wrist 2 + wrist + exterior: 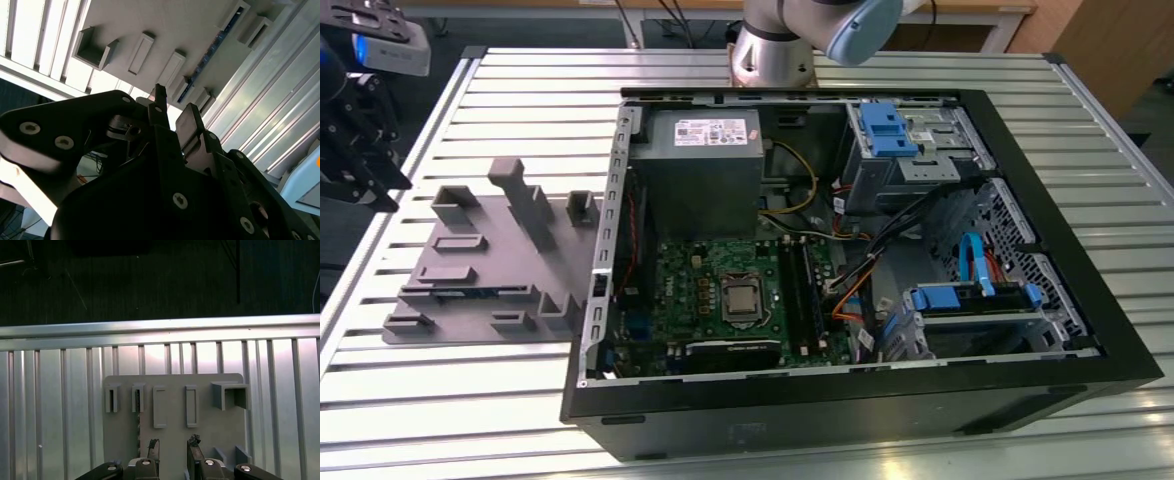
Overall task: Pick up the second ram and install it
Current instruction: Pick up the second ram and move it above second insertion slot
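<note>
The second ram [210, 54] is a thin dark stick standing on edge in a slot of the grey tray [150, 20]. In the first wrist view the second ram [138, 432] shows as a narrow dark toothed line on the tray [215, 420], just to the side of one fingertip [152, 445]. My gripper [173, 444] hangs well above the tray, open, with nothing between its fingers [190, 117]. In the exterior view the tray [467, 250] lies on the table at that view's left, with a dark strip that looks like the ram [460, 292] in its near slot.
An open black computer case [1067, 300] lies at the exterior view's right of the tray, with the green motherboard [707, 290], a grey power supply [700, 160] and blue drive brackets [894, 130] inside. The arm's base [767, 50] stands behind it. The slatted table edge [160, 330] lies beyond the tray.
</note>
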`<state>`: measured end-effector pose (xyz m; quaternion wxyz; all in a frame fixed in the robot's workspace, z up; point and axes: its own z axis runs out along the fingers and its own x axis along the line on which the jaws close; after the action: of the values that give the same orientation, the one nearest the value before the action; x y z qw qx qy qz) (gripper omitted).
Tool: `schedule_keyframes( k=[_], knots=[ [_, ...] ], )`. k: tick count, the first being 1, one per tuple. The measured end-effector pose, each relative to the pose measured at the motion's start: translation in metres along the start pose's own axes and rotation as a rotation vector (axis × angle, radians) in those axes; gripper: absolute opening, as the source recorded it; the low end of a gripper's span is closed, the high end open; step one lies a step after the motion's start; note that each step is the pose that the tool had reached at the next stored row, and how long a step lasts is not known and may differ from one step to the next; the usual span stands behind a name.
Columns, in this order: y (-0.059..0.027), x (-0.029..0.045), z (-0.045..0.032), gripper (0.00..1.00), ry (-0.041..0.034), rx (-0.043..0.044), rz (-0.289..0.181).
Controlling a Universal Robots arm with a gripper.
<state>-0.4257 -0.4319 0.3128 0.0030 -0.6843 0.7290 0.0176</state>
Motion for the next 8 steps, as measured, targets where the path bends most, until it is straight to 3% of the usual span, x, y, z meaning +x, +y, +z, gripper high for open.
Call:
schedule_keyframes(
  k=[8],
  knots=[
    [-0.0001, 0.0016, 0.0023, 0.35, 0.0006, -0.0002, 0.0]
  ],
)
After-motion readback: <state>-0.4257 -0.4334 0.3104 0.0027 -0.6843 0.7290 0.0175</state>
